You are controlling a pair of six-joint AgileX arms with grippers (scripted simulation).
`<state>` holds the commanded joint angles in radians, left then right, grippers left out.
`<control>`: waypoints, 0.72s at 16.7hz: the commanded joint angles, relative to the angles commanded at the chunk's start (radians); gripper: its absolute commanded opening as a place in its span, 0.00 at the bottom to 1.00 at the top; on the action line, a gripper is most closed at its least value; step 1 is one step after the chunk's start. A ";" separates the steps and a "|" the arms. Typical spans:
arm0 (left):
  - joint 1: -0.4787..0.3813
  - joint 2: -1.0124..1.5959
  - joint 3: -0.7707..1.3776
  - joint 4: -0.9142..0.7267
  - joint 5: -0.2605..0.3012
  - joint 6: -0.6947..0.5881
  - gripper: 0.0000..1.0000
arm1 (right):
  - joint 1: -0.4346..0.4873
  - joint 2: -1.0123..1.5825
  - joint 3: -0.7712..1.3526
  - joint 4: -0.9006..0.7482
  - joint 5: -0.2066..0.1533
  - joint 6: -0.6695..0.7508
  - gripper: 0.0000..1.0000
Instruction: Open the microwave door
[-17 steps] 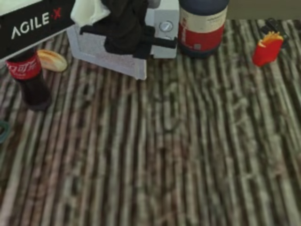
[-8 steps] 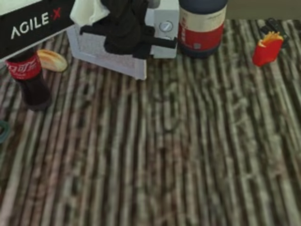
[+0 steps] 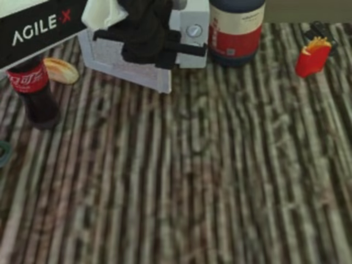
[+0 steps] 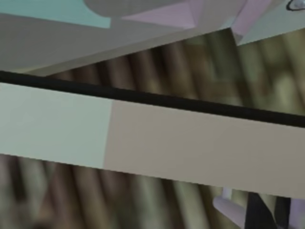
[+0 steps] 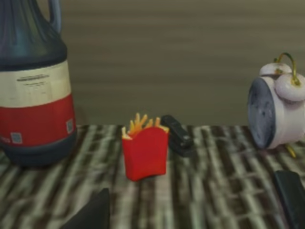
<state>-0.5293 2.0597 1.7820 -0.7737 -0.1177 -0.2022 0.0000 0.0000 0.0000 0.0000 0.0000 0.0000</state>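
Working from our left gripper (image 3: 144, 41): it sits over the microwave door (image 3: 110, 61) at the table's back, left of centre; jaw state we cannot tell. Door's long axis runs left-right, swung partly out from the microwave (image 3: 190, 27). Right gripper (image 5: 190, 224) looks parted, well apart.

Striped table (image 3: 220, 181): brown and pale bands, bearing every item listed.
Cola bottle (image 3: 34, 91): upright near the left edge, red label.
Bread roll (image 3: 61, 70): just beside the cola bottle, toward the back.
Dark jug (image 3: 236, 30): large, red-and-white label, at the back.
Fries box (image 3: 313, 56): red, upright, right of the jug.
Black stapler (image 5: 177, 135): just behind the fries box.
Alarm clock (image 5: 279, 107): pale, twin bells, well right of the stapler.
Teal ring (image 3: 3, 153): partly visible at the left edge.
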 joint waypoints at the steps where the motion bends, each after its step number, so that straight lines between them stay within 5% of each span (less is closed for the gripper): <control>1: 0.000 0.000 0.000 0.000 0.000 0.000 0.00 | 0.000 0.000 0.000 0.000 0.000 0.000 1.00; 12: 0.007 -0.030 -0.049 0.019 0.029 0.042 0.00 | 0.000 0.000 0.000 0.000 0.000 0.000 1.00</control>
<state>-0.5225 2.0299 1.7332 -0.7552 -0.0888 -0.1597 0.0000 0.0000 0.0000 0.0000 0.0000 0.0000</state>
